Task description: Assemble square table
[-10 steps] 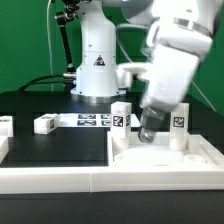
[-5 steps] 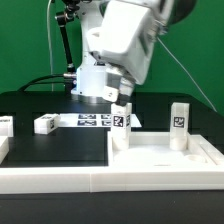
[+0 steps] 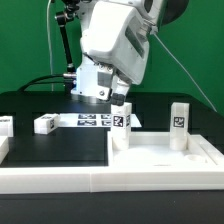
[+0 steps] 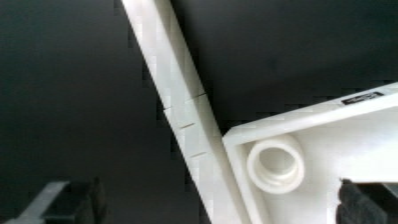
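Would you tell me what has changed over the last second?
The gripper rose from low over the tabletop and swung toward the exterior view's left; it now hangs open above the front rail, in front of the upright leg on that side, holding nothing. That leg, the other upright leg, the lying leg and the marker board stayed put.

Tabletop (image 3: 165, 158): at the exterior view's right front, against the rail (image 3: 50, 180) along the front.
Left leg (image 3: 121, 124): upright on the tabletop's back left corner.
Right leg (image 3: 179, 124): upright on its back right corner.
Loose leg (image 3: 45, 124): lying at the exterior view's left, well apart from the tabletop.
Marker board (image 3: 93, 120): between the loose leg and the left leg, before the robot base (image 3: 97, 75).
Gripper (image 3: 122, 99): above the front rail, by the tabletop's front left corner.
Hole (image 4: 276, 165): in a tabletop corner, beside the rail.
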Robot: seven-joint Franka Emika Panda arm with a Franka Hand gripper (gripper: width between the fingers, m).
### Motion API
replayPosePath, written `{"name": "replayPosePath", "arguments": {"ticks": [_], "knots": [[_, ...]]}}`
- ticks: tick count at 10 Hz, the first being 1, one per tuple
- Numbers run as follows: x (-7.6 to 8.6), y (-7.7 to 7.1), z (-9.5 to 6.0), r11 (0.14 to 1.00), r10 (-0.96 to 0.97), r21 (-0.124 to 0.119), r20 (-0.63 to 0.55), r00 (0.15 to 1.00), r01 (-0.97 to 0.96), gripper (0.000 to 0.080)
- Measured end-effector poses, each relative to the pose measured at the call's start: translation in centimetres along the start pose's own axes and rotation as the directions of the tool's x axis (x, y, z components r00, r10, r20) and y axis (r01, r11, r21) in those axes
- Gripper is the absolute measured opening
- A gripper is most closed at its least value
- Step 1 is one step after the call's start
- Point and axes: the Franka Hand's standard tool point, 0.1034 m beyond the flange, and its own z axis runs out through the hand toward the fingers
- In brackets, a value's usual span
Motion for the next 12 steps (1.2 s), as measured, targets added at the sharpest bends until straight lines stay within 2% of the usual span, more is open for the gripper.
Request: {"name": "replayPosePath", "arguments": {"ticks": [1,2,4,5,6,8,9,10,11,12], "knots": [[-0.1,0.0,0.0,0.998,0.070,0.002,-0.001,0.998,-0.070,0.0649],[-1.1,0.1,0.2,0.985,0.170,0.014,-0.003,0.985,-0.170,0.0649],[-3.4,-2.3,0.7,0.928,0.369,0.050,0.009,0.929,-0.369,0.0649],[-3.8,-2.5,0.5,0.891,0.450,0.061,0.018,0.893,-0.450,0.0649],[-4.1,-2.4,0.3,0.847,0.526,0.068,0.027,0.850,-0.527,0.0649],[-3.7,-2.8,0.6,0.798,0.597,0.070,0.038,0.801,-0.598,0.0649],[-3.7,-2.9,0.6,0.736,0.672,0.074,0.043,0.739,-0.673,0.0649],[-3.7,-2.9,0.6,0.710,0.699,0.075,0.045,0.714,-0.700,0.0649],[-4.5,-3.1,0.6,0.671,0.734,0.092,0.051,0.677,-0.735,0.0649],[-6.8,-3.5,0.4,0.609,0.784,0.117,0.066,0.618,-0.785,0.0649]]}}
